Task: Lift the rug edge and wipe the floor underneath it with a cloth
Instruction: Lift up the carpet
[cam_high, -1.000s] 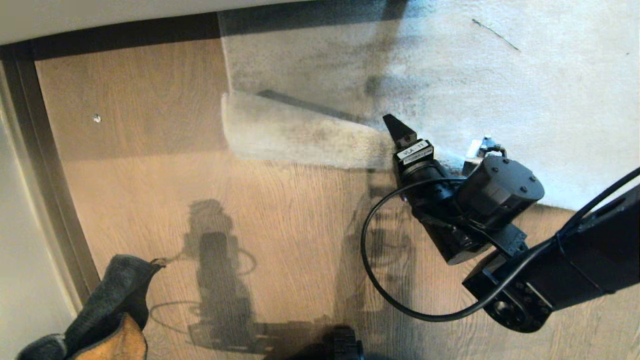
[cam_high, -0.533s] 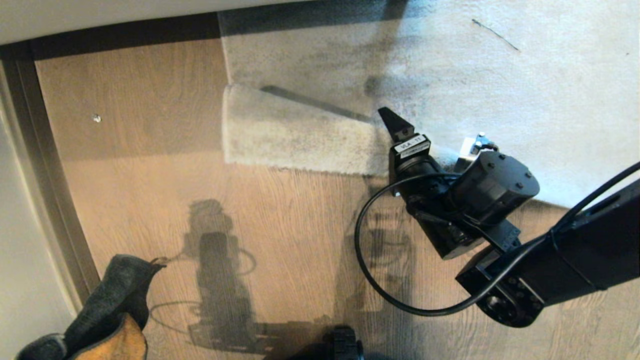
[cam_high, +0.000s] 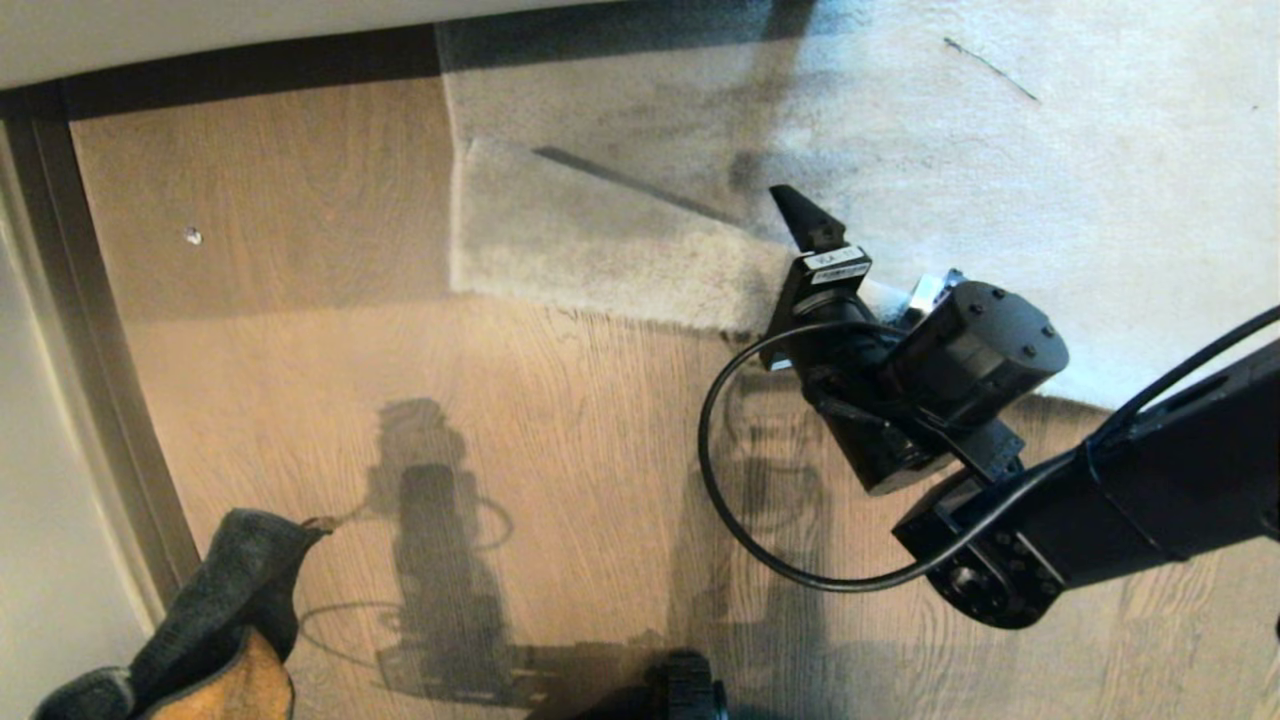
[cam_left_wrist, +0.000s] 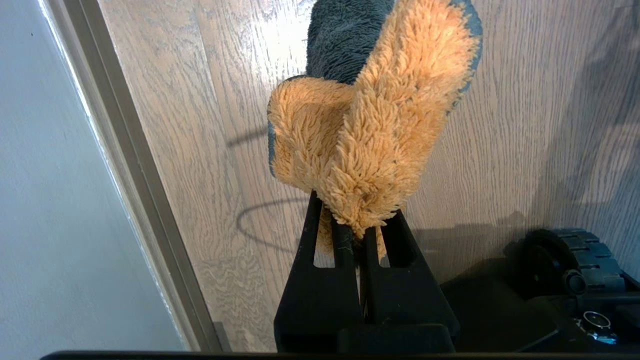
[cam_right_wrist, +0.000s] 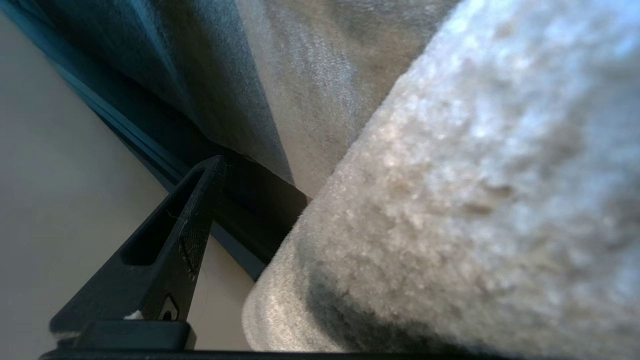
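The light grey rug edge (cam_high: 600, 250) is raised off the floor (cam_high: 500, 400) at its corner, forming a sloped flap. My right gripper (cam_high: 772, 258) stands open at that edge: one finger shows above the pile, the other is hidden by the rug. Seen from the right wrist, the rug edge (cam_right_wrist: 450, 200) fills the space beside the one visible finger (cam_right_wrist: 170, 250). The cloth (cam_high: 215, 610), dark grey and mustard, hangs at the bottom left. My left gripper (cam_left_wrist: 357, 235) is shut on the cloth (cam_left_wrist: 370, 125) above the wood floor (cam_left_wrist: 200, 100).
A wall with a dark baseboard (cam_high: 250, 60) runs along the back, and a grey floor strip (cam_high: 90, 350) borders the left side. A small white speck (cam_high: 193, 237) lies on the planks. My base wheel (cam_left_wrist: 575, 255) sits to the right of the left gripper.
The rug corner has risen: its fold line has moved toward the wall and the flap looks larger. My right gripper has rolled and shifted slightly toward the wall. The left arm and cloth are still.
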